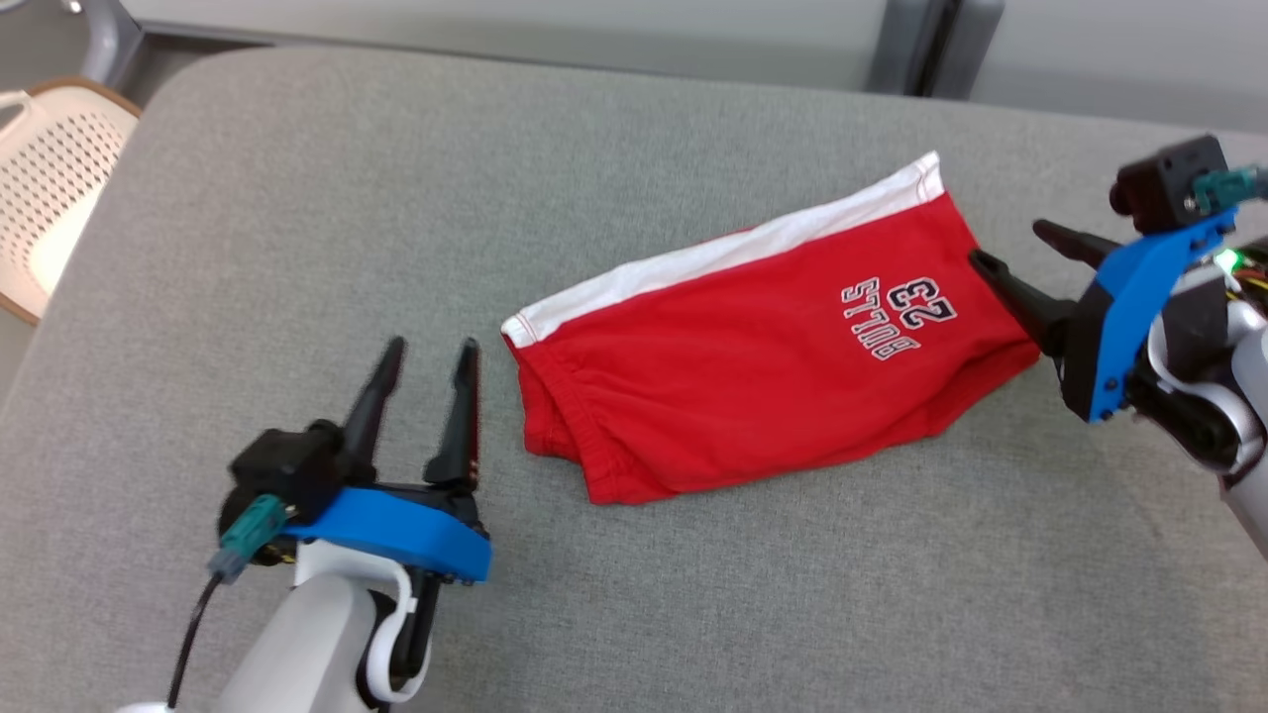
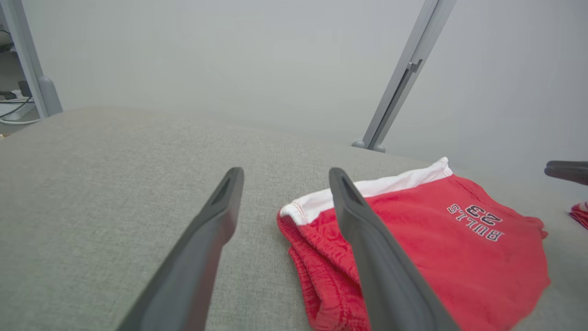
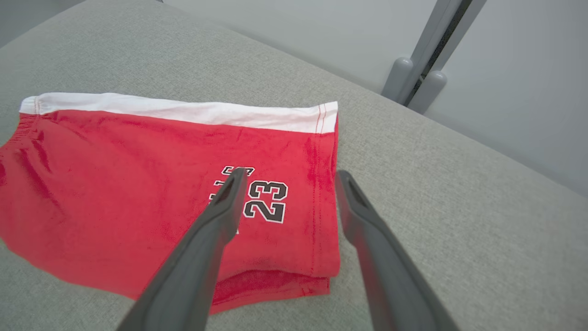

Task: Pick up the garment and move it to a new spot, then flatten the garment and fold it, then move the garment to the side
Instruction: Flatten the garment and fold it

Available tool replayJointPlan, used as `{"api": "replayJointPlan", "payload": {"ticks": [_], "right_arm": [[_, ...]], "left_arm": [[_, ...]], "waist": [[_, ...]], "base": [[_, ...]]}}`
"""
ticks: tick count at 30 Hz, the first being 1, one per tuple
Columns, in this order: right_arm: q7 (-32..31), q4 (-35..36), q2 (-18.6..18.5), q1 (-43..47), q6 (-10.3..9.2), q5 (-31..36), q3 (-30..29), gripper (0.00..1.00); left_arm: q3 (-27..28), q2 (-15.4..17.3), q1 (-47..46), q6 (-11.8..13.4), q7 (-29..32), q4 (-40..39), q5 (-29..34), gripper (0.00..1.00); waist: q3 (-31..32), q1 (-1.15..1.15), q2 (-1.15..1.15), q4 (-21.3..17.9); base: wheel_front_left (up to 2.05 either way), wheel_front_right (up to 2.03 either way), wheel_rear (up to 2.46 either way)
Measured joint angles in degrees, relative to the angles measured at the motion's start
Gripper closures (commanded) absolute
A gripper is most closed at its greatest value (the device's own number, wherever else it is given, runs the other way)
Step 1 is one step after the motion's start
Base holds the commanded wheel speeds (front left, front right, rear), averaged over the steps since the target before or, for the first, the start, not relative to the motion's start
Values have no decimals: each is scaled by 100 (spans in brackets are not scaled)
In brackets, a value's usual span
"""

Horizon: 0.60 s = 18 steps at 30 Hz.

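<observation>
The garment (image 1: pixel 753 366) is a pair of red shorts with a white side stripe and a "BULLS 23" print, lying folded on the grey fabric surface (image 1: pixel 297 198). My left gripper (image 1: pixel 432 344) is open, just left of the garment's left end and apart from it. In the left wrist view the garment (image 2: pixel 436 248) lies beside and behind the right finger of that gripper (image 2: pixel 285 172). My right gripper (image 1: pixel 1008 244) is open at the garment's right edge. In the right wrist view that gripper (image 3: pixel 290 173) hovers over the printed end of the garment (image 3: pixel 115 184), holding nothing.
A beige perforated basket (image 1: pixel 50 178) stands beyond the surface's left edge. A grey post (image 1: pixel 906 45) rises behind the far edge against pale wall panels. Bare grey fabric lies in front of and behind the garment.
</observation>
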<state>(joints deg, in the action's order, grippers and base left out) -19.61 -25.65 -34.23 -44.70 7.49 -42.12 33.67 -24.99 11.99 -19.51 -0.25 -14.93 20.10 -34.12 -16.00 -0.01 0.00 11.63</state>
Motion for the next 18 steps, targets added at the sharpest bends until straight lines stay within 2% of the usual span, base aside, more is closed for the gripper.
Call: {"api": "replayJointPlan", "payload": {"ticks": [5,10,18], "right_arm": [[423,-201,34,373,0,182,-259,0],[656,-460,223,587,0,435,-561,0],[842,-1050,701,496,0,762,-1238,0]], "left_arm": [[700,-125,476,9,-5,-614,536,0],[1114,-215,687,-235,-7,-643,1061,0],[1401,-381,654,-573,-7,-531,1456,0]], "waist": [[300,0,0,45],[330,0,0,132],[61,1,0,201]], "base": [[0,0,0],[0,0,0],[0,0,0]]}}
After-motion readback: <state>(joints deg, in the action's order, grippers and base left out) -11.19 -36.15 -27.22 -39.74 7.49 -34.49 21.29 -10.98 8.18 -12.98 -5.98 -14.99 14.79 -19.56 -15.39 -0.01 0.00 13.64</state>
